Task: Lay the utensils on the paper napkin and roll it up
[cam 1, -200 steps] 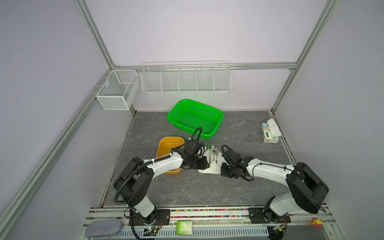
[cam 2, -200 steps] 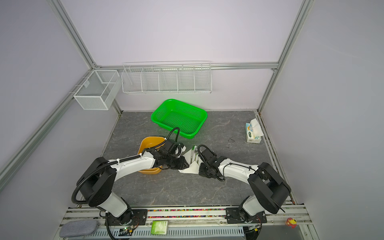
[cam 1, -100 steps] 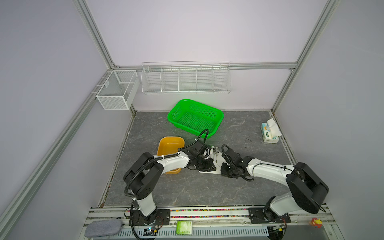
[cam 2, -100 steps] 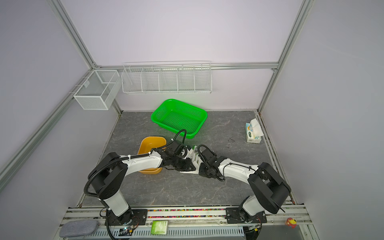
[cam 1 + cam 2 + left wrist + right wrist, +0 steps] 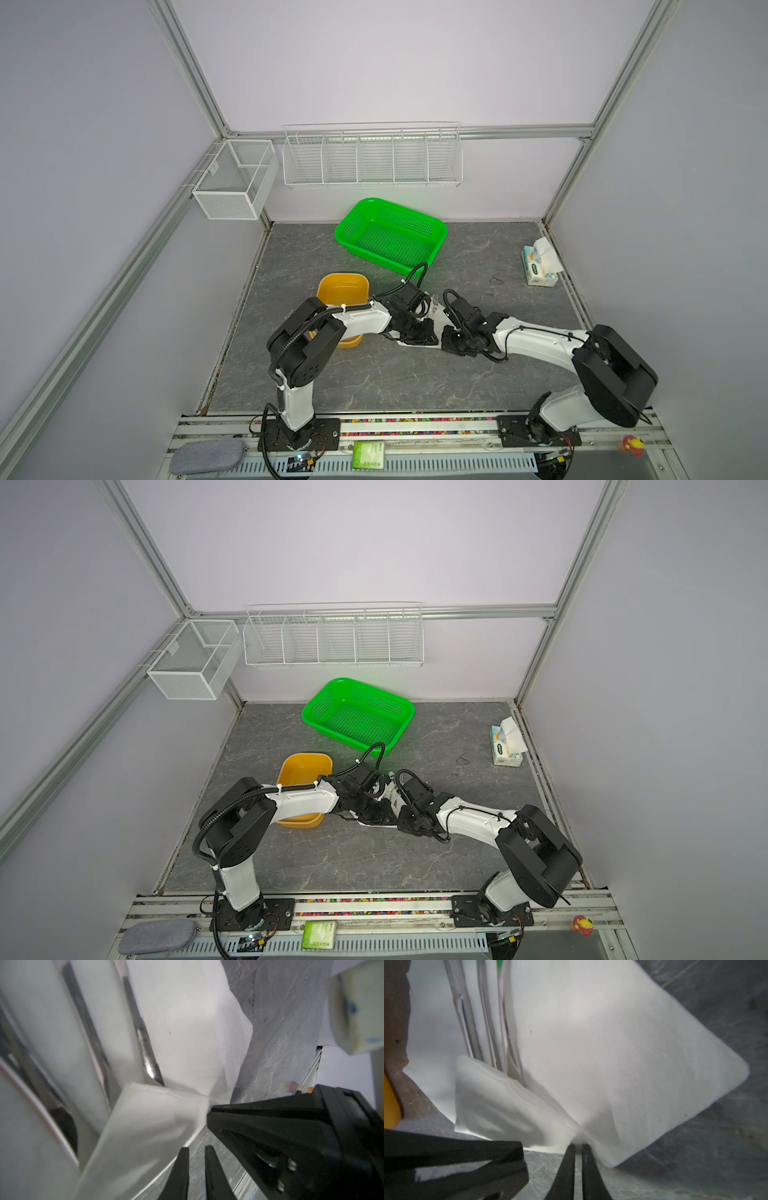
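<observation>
Two arms of mine meet low over the middle of the grey tabletop (image 5: 374, 386), my left reaching in from eight o'clock and my right from four. At twelve o'clock of where they meet sits the green basket (image 5: 390, 237). The yellow tub (image 5: 343, 286) is at ten o'clock, partly under my left arm. The paper napkin (image 5: 612, 1053) lies mid-tabletop between my two tools, with one flap folded up over itself. A tissue pack (image 5: 538, 266) sits well apart at two o'clock, by the tabletop's edge. The utensils (image 5: 488, 1022), three of them, lie side by side on the napkin, their near ends covered by the flap. My right tool (image 5: 578, 1145) is clenched on the napkin's folded edge. My left tool (image 5: 196, 1149) has its jaws drawn nearly together just beside the flap. Bare tabletop shows in the slit between them, and they grasp nothing that I can see.
</observation>
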`<control>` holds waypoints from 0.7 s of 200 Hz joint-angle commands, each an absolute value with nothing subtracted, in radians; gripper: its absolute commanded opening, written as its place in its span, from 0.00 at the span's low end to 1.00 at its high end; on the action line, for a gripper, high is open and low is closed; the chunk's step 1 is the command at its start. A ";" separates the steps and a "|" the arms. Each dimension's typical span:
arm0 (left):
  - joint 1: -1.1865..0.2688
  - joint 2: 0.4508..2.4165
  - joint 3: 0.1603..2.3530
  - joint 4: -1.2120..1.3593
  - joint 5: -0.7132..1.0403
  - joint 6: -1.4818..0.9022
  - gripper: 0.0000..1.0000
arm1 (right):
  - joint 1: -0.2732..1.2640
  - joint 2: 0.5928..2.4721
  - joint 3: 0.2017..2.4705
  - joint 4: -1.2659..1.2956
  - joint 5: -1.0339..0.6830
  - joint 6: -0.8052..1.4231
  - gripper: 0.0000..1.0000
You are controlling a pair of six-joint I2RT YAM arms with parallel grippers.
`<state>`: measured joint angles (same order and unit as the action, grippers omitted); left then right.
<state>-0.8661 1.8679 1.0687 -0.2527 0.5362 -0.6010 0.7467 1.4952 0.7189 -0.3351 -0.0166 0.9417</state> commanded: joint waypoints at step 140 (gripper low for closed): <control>-0.868 1.908 1.077 -0.275 0.484 -0.583 0.14 | 0.581 1.262 0.542 -0.225 -0.099 1.001 0.31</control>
<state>-0.8661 1.8900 1.0687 -0.2604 0.5098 -0.5968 0.6353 1.2926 0.6136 -0.2848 -0.0429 0.9524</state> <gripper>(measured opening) 0.144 0.272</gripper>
